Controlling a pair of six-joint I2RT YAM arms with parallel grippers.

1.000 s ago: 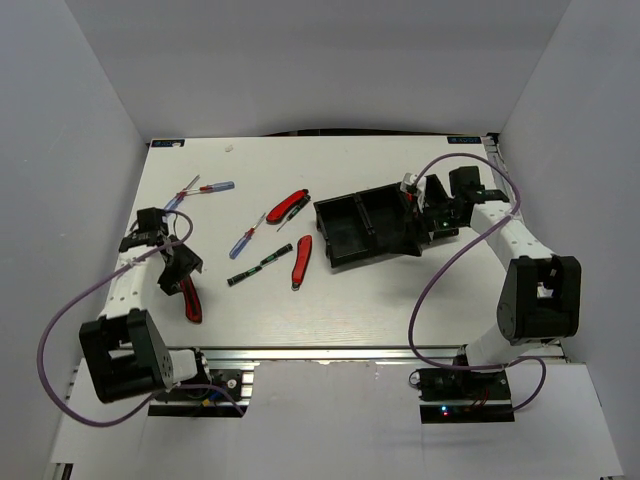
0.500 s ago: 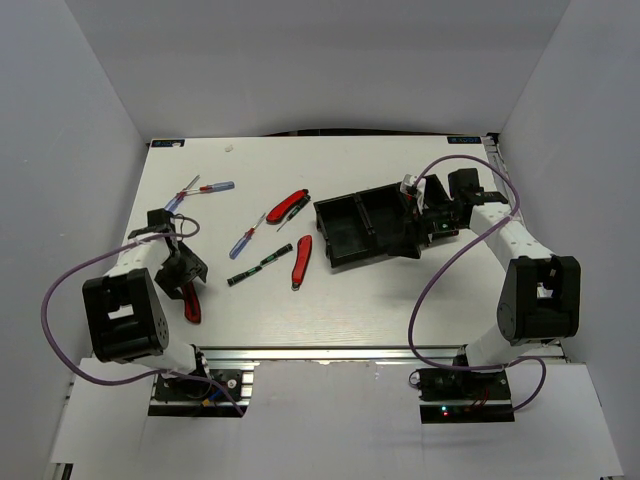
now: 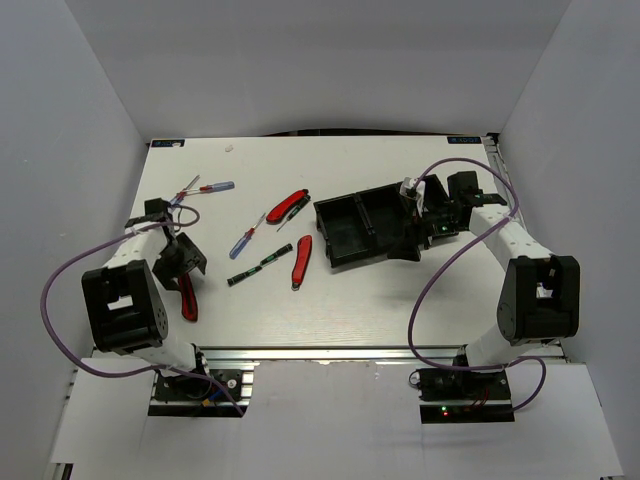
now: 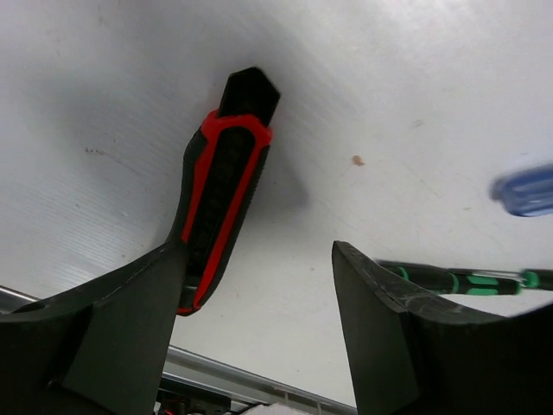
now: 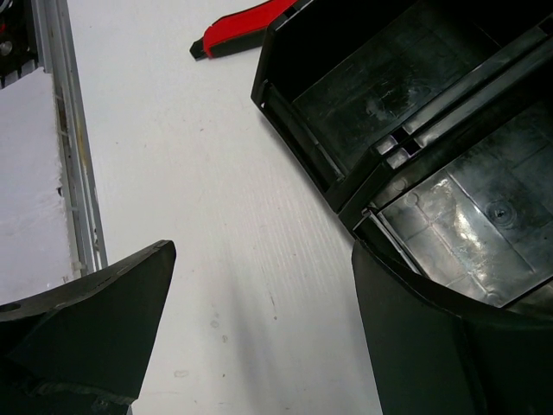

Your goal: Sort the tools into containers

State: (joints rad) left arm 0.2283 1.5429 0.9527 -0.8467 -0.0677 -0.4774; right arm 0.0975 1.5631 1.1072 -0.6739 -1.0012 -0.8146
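Shifted slightly far-left, the left gripper [image 3: 180, 264] hovers above a red-and-black tool [image 3: 188, 300]; the right gripper [image 3: 420, 226] is at the tray [image 3: 322, 222]. Left wrist: fingers [image 4: 130, 311] apart, tool just beside one. Right wrist: fingers [image 5: 95, 303] apart, tray beside one.

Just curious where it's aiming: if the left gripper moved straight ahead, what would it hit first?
Likely the table, with the red-and-black knife just beside one jaw; depth is unclear.

White ribbed counter [image 3: 400, 310], glossy black tray [image 3: 365, 228] toward three o'clock, red pocket knives [image 3: 302, 260] at the middle, black tool with red trim [image 4: 220, 186] at eight o'clock, black screwdriver with green bands [image 3: 258, 266], blue-handled screwdrivers [image 3: 215, 187] at ten o'clock, white arms [image 3: 505, 235] with black joints.
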